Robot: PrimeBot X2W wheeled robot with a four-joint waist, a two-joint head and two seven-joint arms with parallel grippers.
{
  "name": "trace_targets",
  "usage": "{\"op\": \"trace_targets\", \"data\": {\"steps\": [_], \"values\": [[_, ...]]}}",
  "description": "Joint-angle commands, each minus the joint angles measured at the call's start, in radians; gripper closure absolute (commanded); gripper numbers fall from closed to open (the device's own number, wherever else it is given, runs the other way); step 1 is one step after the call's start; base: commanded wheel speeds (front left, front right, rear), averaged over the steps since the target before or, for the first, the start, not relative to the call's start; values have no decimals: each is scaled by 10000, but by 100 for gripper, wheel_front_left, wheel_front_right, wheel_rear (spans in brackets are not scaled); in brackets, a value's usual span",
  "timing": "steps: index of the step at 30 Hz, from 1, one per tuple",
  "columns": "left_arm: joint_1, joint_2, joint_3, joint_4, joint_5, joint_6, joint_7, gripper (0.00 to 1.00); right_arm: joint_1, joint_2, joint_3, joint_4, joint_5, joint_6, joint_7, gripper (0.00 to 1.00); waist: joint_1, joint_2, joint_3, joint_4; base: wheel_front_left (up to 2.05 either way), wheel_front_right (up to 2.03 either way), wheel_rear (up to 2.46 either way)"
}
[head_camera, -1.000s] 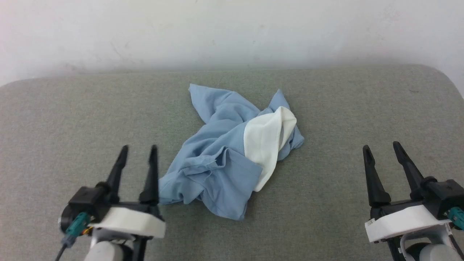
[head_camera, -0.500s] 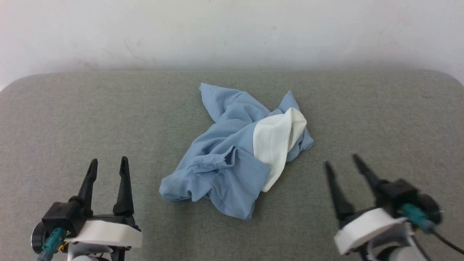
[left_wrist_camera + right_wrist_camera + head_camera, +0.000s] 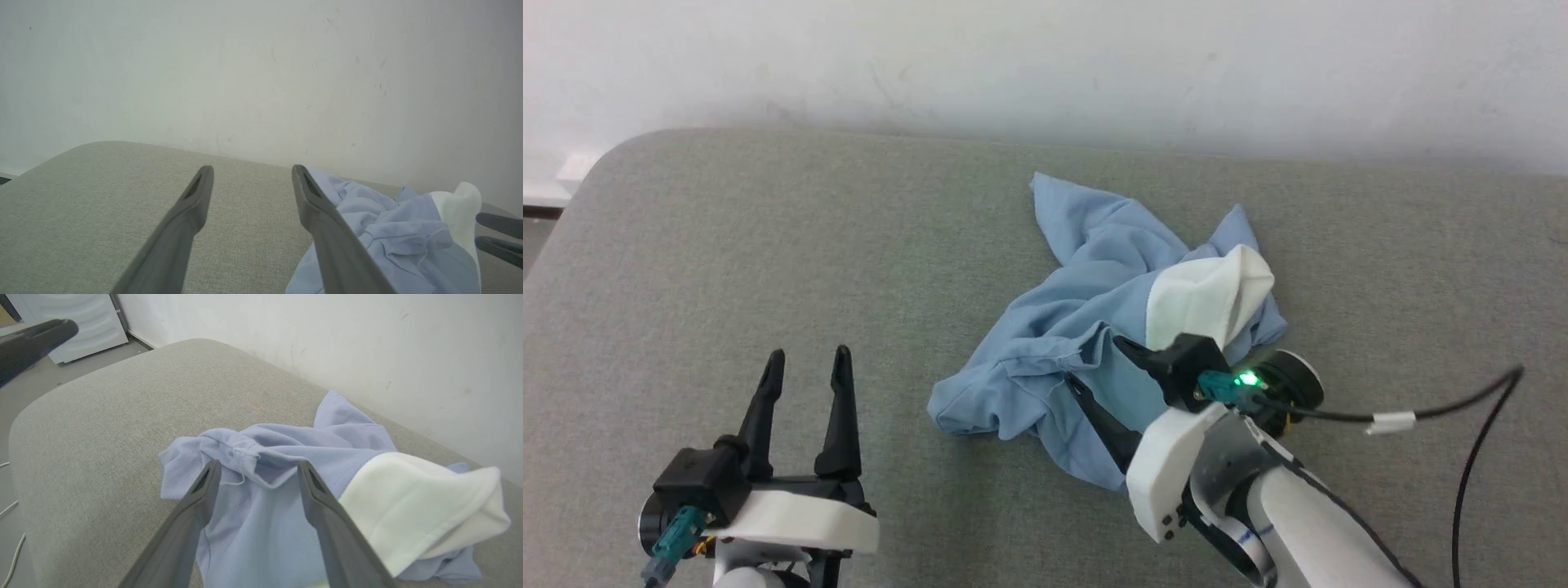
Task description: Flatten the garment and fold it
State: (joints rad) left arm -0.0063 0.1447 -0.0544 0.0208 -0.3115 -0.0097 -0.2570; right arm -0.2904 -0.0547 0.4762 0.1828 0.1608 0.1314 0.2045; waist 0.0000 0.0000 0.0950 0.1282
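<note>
We see shirt crumpled on cushion. R gripper spread over it, holding nothing; L gripper spread too, clear of it.

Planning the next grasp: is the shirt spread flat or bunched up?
Bunched up. The shirt lies in a crumpled heap on the grey padded surface, with its white panel folded over the blue cloth.

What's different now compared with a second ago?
The right gripper swung in from the right and now sits over the near part of the light blue shirt, fingers open on either side of a fold, nothing gripped yet. The shirt lies crumpled as before; the left gripper stays open beside it.
</note>
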Motion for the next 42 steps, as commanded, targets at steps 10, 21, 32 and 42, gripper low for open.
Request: {"op": "trace_targets", "data": {"steps": [10, 21, 32, 42], "values": [[-199, -445, 457, 234, 283, -408, -47, 0, -1198, -288, 904, 1647, 1131, -7, -45, 100, 0, 0, 203, 320, 0, 0, 0], [62, -663, 898, 327, 518, -604, -47, 0, -371, -1055, -1946, 16, 293, -7, -1716, 100, 0, 0, 45, -410, 0, 0, 0], [274, -734, 994, 483, 686, -775, -47, 0, 3646, -110, -7867, -2143, -799, -7, -853, 100, 0, 0, -253, -1143, 0, 0, 0], [367, -694, 1028, 720, 774, -860, -47, 0, 5203, 42, -8314, -801, 332, -7, -209, 0, 0, 0, -381, -1365, 0, 0, 0]]}}
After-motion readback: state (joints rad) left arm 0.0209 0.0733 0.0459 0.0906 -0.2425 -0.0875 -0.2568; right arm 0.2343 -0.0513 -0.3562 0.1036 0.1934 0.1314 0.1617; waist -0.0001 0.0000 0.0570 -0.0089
